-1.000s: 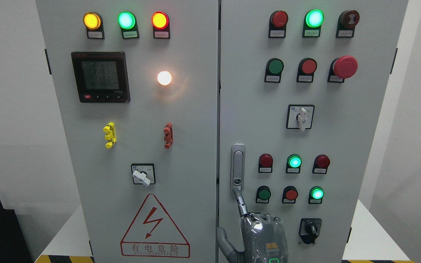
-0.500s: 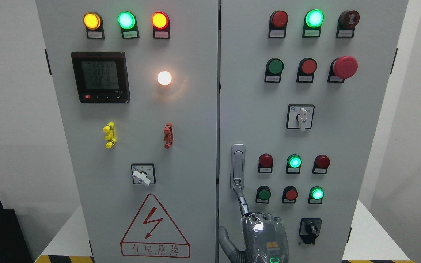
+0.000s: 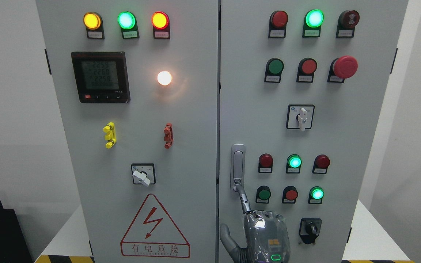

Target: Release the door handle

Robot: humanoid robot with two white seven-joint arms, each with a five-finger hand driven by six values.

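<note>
The narrow silver door handle stands upright at the left edge of the grey cabinet's right door. Just below it is the right hand, grey and wrapped in clear plastic, holding nothing: one extended finger touches the handle's lower end, the thumb sticks out left, and the other fingers are hidden behind the hand.

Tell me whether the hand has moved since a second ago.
Yes. The right hand has crept slightly upward, closer to the door handle.
</note>
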